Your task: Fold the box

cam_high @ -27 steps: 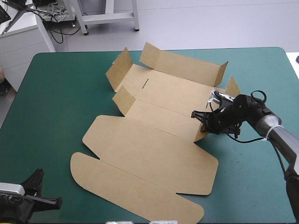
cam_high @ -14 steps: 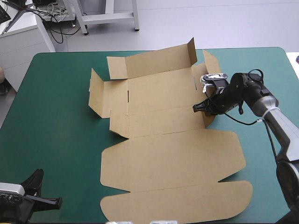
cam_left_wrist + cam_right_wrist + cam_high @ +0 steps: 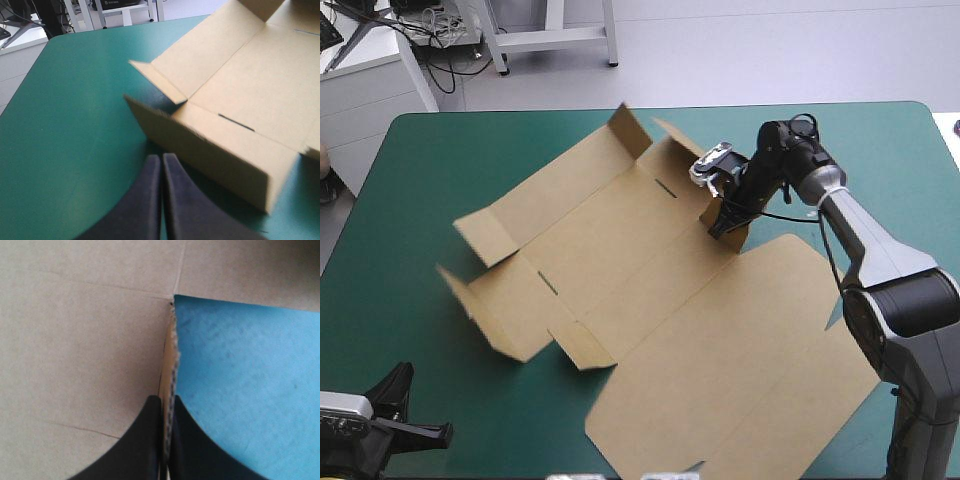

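Note:
The brown box [image 3: 650, 260] lies as a cut sheet slanted across the teal-green table. Its small flaps stand up at the left [image 3: 485, 320] and at the far side [image 3: 630, 125], and its wide lid panel [image 3: 750, 370] lies flat toward the front right. My right gripper [image 3: 722, 220] is shut on an upright side flap at the sheet's right. In the right wrist view its fingers [image 3: 166, 407] pinch that flap's edge, with board [image 3: 75, 340] to one side and cover [image 3: 250, 365] to the other. My left gripper [image 3: 425, 433] is shut at the front left corner, and the box wall [image 3: 215, 150] stands just ahead of it [image 3: 161, 165].
The lid's front corner [image 3: 650, 462] reaches close to the table's front edge. Teal-green cover [image 3: 430, 170] shows along the left side and at the far right corner [image 3: 890, 140].
The right gripper has moved toward the far side and leftward with the flap in its hold, and the whole sheet has turned so the lid points front right. The left gripper has stayed put.

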You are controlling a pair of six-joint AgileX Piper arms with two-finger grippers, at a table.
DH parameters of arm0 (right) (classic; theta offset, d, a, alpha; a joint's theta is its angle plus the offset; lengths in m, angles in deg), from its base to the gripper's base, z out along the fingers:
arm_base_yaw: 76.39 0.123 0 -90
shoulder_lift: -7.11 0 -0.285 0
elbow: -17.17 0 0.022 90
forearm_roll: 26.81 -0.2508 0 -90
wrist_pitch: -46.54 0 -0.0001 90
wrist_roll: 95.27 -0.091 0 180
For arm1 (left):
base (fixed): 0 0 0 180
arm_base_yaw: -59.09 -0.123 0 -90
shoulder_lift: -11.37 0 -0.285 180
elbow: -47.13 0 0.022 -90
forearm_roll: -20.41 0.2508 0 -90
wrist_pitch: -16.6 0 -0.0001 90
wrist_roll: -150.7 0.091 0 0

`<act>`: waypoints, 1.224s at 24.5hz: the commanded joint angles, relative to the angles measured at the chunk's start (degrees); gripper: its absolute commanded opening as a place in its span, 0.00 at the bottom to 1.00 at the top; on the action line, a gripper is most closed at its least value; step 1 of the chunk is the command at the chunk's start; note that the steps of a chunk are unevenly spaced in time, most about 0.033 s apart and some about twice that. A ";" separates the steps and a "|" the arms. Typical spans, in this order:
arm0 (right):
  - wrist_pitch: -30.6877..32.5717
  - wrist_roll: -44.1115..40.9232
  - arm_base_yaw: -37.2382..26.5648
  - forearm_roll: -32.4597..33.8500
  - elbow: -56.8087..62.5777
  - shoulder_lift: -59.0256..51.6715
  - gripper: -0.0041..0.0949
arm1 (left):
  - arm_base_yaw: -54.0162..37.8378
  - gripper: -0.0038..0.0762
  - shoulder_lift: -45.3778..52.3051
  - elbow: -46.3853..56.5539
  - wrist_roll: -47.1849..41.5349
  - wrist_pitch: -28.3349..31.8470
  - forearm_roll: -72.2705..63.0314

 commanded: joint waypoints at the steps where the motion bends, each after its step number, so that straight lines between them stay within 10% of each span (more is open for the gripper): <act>1: 2.21 6.20 2.90 -0.26 -5.86 -0.78 0.04 | 0.34 0.04 0.73 -1.33 -0.38 4.20 0.19; 15: -11.34 37.05 15.79 3.76 -8.65 1.43 0.02 | 0.34 0.04 0.73 -1.33 -0.38 4.20 0.19; 30: -23.87 21.85 16.09 4.03 -8.65 6.30 0.02 | 0.34 0.04 0.73 -1.33 -0.38 4.20 0.19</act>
